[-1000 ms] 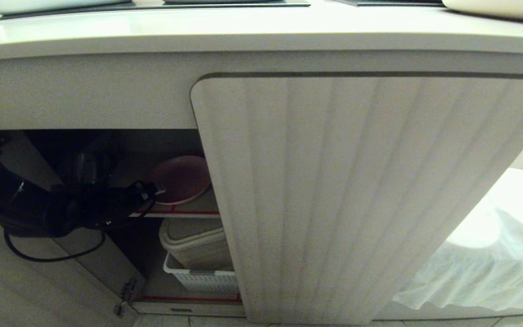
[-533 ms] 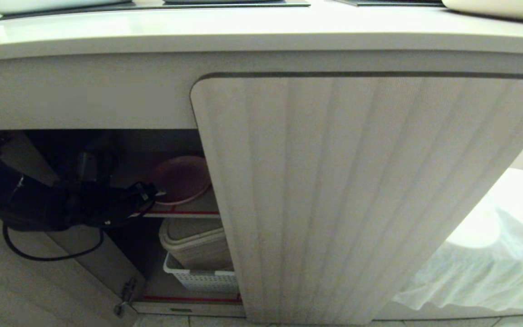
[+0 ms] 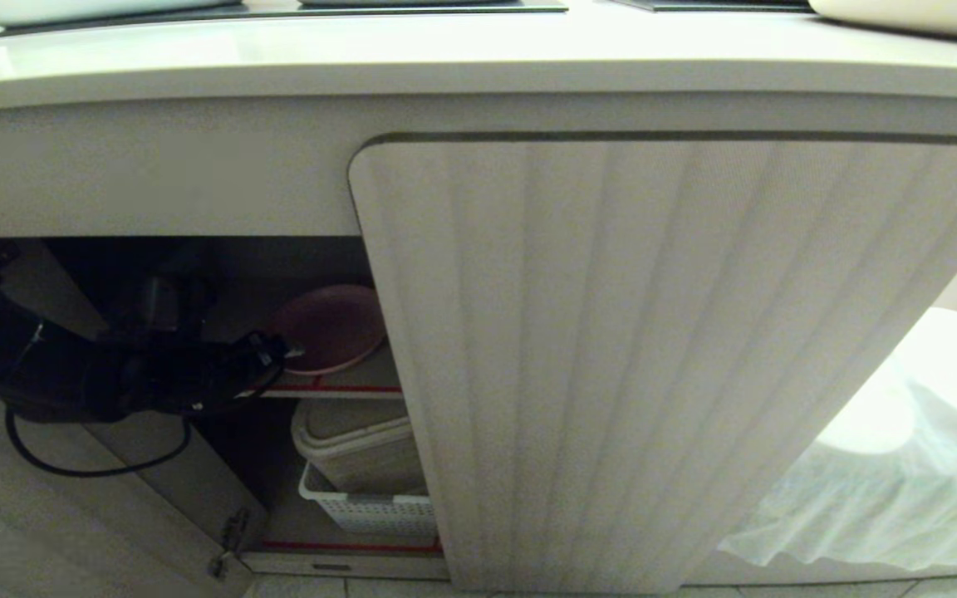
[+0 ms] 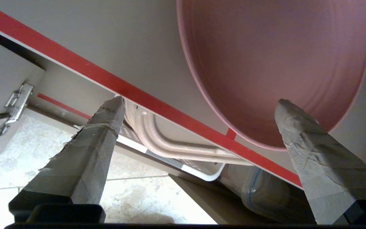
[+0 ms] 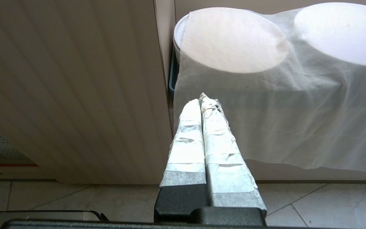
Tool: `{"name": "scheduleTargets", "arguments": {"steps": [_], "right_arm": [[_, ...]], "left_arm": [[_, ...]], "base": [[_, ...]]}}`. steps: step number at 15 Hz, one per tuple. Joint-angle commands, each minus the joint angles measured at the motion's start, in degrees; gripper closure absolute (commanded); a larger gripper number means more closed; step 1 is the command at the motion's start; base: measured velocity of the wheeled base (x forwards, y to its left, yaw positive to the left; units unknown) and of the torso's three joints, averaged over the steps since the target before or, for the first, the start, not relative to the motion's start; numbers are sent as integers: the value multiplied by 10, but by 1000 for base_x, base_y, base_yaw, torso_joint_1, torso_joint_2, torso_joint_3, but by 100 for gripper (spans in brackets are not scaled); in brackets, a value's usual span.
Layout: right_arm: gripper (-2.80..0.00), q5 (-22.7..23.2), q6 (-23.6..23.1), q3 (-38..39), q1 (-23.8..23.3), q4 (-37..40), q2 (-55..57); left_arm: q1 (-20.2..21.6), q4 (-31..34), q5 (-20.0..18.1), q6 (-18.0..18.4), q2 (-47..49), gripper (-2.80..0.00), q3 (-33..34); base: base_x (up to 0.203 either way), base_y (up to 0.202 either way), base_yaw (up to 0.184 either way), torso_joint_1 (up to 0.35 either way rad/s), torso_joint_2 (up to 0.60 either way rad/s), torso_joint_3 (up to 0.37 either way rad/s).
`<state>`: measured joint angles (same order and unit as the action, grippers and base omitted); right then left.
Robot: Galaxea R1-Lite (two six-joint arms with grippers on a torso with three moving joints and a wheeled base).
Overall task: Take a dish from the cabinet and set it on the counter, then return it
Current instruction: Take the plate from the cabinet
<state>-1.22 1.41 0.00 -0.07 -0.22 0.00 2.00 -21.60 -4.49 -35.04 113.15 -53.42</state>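
The pink dish (image 3: 333, 328) lies on the upper, red-edged shelf (image 4: 138, 95) of the cabinet (image 3: 653, 332), whose left door is swung open. My left gripper (image 3: 281, 353) reaches into the opening from the left and stands open just in front of the dish's near rim. In the left wrist view the dish (image 4: 275, 63) fills the far side. One taped finger (image 4: 300, 133) overlaps its rim and the other fingertip (image 4: 113, 108) sits at the shelf's edge, with nothing between them (image 4: 199, 100). My right gripper (image 5: 203, 98) hangs parked and shut near the floor. The counter (image 3: 478, 50) runs above.
On the lower shelf a white perforated basket (image 3: 362, 507) holds beige containers (image 3: 358, 440). The open left door (image 3: 71, 515) and its hinge (image 3: 229, 540) stand beside my arm. A white cloth (image 3: 902, 465) covers stacked plates at the right. The right door is closed.
The left forearm has lifted very slightly. The gripper stays open at the dish's near rim and the dish has not moved.
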Motion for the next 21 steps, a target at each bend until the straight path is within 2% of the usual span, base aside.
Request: {"name": "scheduleTargets", "arguments": {"steps": [1, 7, 10, 21], "right_arm": [[0, 0, 0, 0, 0, 0, 0], [0, 0, 0, 0, 0, 0, 0], [0, 0, 0, 0, 0, 0, 0], [0, 0, 0, 0, 1, 0, 0]], "left_arm": [[0, -2, -12, -1, 1, -280, -1], [0, 0, -15, -1, 3, -280, -5], [0, 53, -12, 2, 4, -280, -27], [0, 53, -13, 4, 15, -280, -48]], "base": [[0, 0, 0, 0, 0, 0], [0, 0, 0, 0, 0, 0], [0, 0, 0, 0, 0, 0], [0, 0, 0, 0, 0, 0]]}}
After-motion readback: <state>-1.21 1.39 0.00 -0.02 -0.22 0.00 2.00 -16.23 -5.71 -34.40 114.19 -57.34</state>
